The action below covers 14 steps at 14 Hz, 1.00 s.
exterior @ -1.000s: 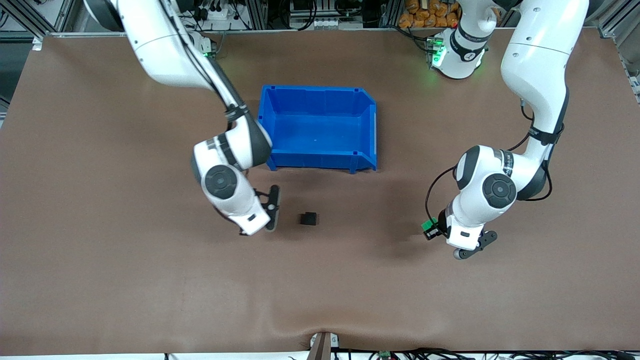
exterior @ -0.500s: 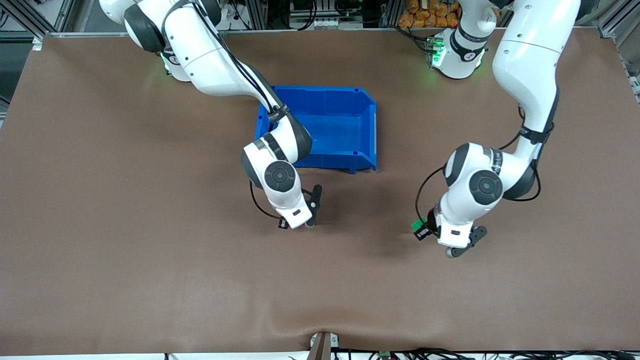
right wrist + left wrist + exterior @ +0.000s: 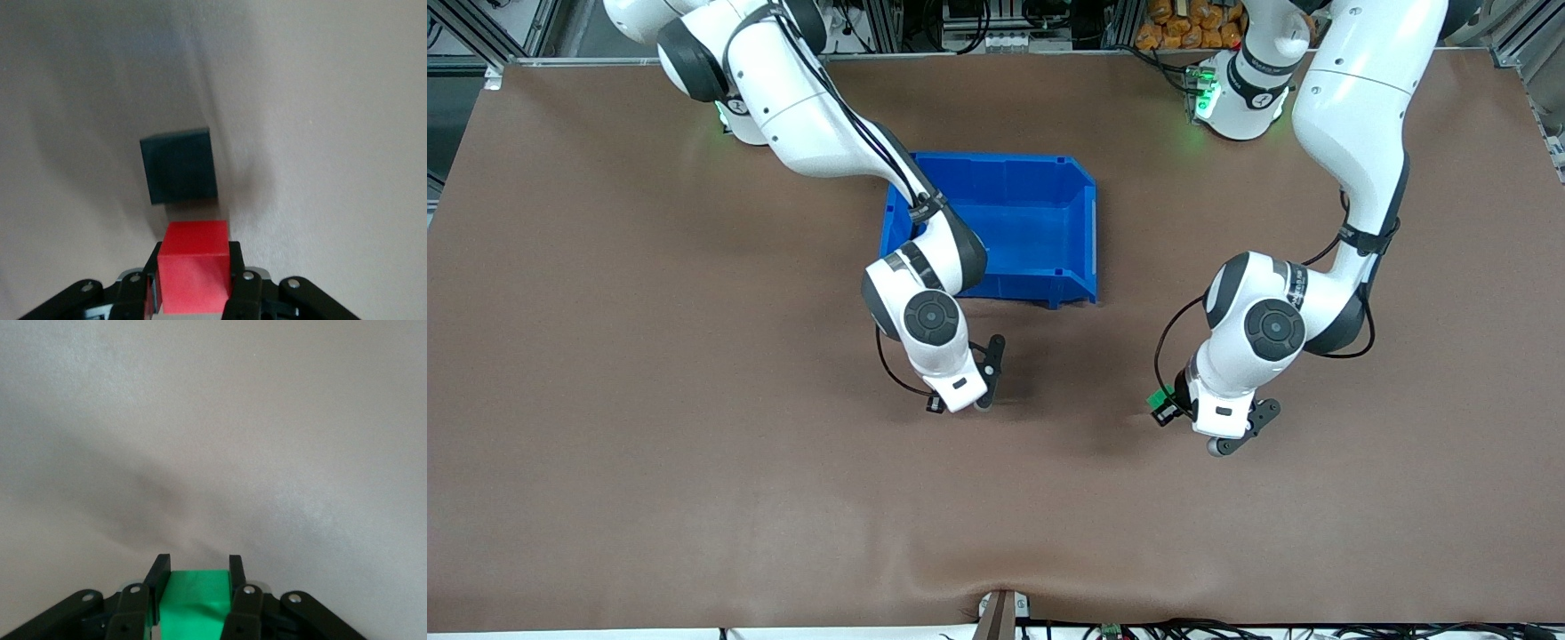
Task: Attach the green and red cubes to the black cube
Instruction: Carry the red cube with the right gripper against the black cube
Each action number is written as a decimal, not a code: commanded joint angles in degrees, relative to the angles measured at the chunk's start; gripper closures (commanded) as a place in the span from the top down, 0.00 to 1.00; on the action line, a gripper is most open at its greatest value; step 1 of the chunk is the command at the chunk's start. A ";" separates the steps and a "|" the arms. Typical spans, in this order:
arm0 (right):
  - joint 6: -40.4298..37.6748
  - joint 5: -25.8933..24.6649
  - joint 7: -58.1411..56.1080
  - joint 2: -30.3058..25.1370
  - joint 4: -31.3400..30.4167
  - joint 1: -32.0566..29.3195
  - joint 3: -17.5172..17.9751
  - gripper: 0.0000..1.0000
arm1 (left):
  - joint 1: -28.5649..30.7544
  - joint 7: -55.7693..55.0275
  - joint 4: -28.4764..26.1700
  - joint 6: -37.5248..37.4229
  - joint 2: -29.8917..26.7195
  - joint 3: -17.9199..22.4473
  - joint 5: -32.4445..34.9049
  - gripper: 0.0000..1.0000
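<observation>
My right gripper [image 3: 195,248] is shut on the red cube [image 3: 195,270] and holds it low over the table, right beside the black cube [image 3: 179,167], with a narrow gap between them. In the front view the right hand [image 3: 958,382] covers both cubes. My left gripper [image 3: 197,563] is shut on the green cube [image 3: 195,600] and hangs over bare table toward the left arm's end. The green cube also shows in the front view [image 3: 1160,401] at the left hand's tip.
A large blue bin [image 3: 1083,222] stands farther from the front camera than the black cube, with the right forearm crossing its corner. Brown table mat [image 3: 694,444] lies all around.
My right arm has swung in from the right arm's end of the table and now sits over the black cube. My left gripper with the green cube has drifted slightly toward the middle.
</observation>
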 commanded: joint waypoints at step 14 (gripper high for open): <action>2.07 -3.85 1.40 1.10 2.89 1.74 -0.17 1.00 | -0.81 -10.37 1.42 -1.20 -0.08 0.98 0.81 0.00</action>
